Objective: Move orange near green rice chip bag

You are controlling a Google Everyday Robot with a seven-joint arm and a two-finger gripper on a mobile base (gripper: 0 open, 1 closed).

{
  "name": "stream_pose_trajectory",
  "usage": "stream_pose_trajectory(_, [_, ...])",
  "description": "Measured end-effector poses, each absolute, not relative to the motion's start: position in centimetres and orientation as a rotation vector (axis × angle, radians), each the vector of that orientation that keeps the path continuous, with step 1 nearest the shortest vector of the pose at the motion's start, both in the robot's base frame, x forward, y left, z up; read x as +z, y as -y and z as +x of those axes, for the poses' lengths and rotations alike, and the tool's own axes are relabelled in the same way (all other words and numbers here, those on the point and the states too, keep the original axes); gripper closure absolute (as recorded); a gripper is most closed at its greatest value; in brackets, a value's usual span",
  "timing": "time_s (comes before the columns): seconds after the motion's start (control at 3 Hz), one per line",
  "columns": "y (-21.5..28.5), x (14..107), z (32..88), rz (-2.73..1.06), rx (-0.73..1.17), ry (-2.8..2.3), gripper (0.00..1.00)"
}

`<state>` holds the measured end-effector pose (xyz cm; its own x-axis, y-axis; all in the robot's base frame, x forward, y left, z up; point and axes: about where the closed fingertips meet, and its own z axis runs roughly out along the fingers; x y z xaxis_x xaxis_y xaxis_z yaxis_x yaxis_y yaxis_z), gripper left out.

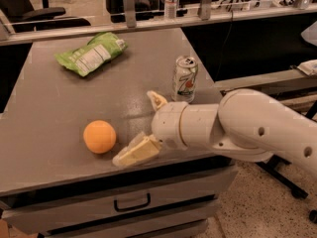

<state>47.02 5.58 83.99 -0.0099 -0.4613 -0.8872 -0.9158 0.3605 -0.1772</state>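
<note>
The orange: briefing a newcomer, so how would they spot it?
On the grey table, look front-left, just left of the open gripper. The orange is the only smooth round thing, unlike the wrinkly green rice chip bag at the back and the upright soda can.

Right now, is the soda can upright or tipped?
Upright: the soda can stands on its base, top rim up. The end effector is open, beside the orange.
</note>
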Motion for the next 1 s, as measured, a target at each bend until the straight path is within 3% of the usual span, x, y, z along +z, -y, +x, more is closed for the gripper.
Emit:
stream_pose_trajectory(0.33, [-5.5, 92.7, 50.3, -1.181, 0.518, -1.553, 0.0])
stream_pose_trajectory(1.0, [-5.9, 92.5, 49.1, -1.204, 0.556, -1.558, 0.0])
